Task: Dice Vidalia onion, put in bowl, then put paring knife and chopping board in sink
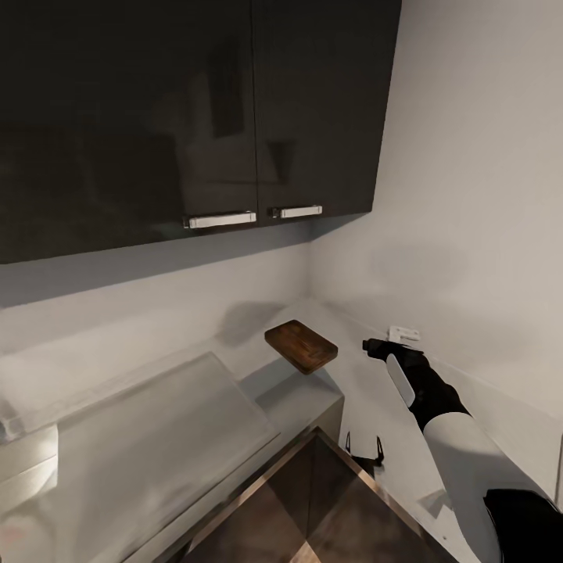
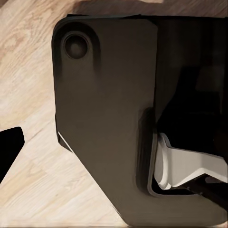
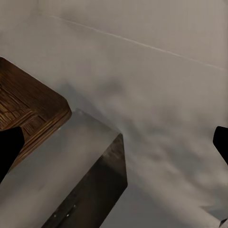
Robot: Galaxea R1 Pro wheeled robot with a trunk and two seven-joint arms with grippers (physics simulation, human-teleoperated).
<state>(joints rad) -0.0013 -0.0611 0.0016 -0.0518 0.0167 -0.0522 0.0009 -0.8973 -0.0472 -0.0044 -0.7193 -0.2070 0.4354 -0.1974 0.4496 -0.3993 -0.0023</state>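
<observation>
We saw the chopping board (image 1: 301, 346) lying at the far corner of the countertop (image 1: 156, 422), just left of our right gripper (image 1: 374, 346). That gripper's 2 fingers (image 3: 9, 147) were spread wide apart, holding nothing. Our right arm seemed nearer; the left gripper's state we could not tell.
</observation>
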